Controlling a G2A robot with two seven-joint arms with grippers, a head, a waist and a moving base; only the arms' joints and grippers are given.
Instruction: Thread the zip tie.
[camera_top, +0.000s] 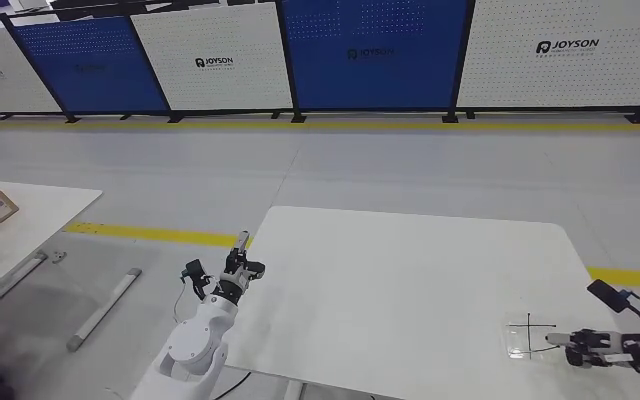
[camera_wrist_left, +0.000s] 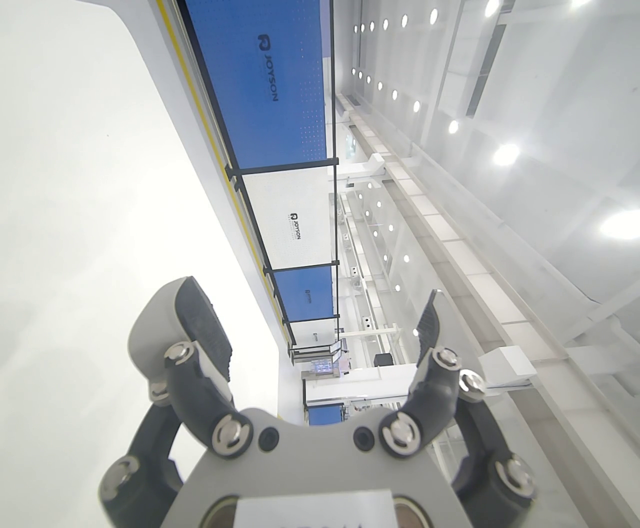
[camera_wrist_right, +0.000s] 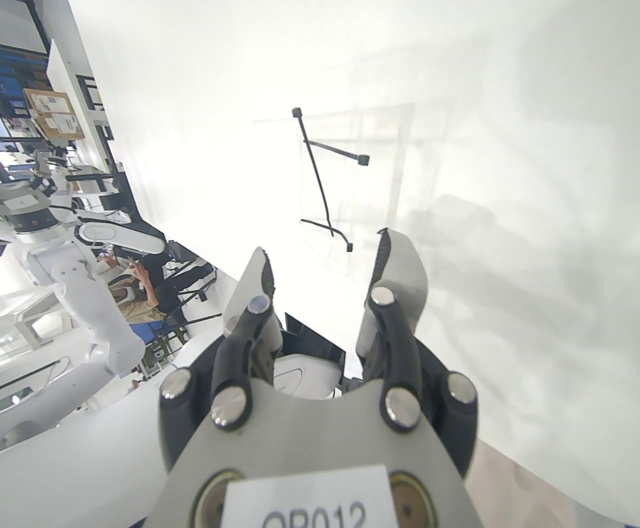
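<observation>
Near the front right corner of the bench (camera_top: 400, 280), black zip ties (camera_wrist_right: 320, 175) lie crossed in a clear tray (camera_top: 512, 345) beside the right claw (camera_wrist_right: 322, 245), spread and empty, while the left claw (camera_wrist_left: 310, 290), also spread, hangs at the left edge.

The zip ties (camera_wrist_right: 316, 170) are black; the table (camera_top: 400, 290) is plain white. My left gripper (camera_wrist_left: 310, 287) and my right gripper (camera_wrist_right: 322, 242) are grey with black links and black ribbed pads (camera_wrist_left: 205, 325). The panels (camera_top: 375, 50) alternate blue and white, dot-patterned. The floor line (camera_top: 150, 234) is yellow
</observation>
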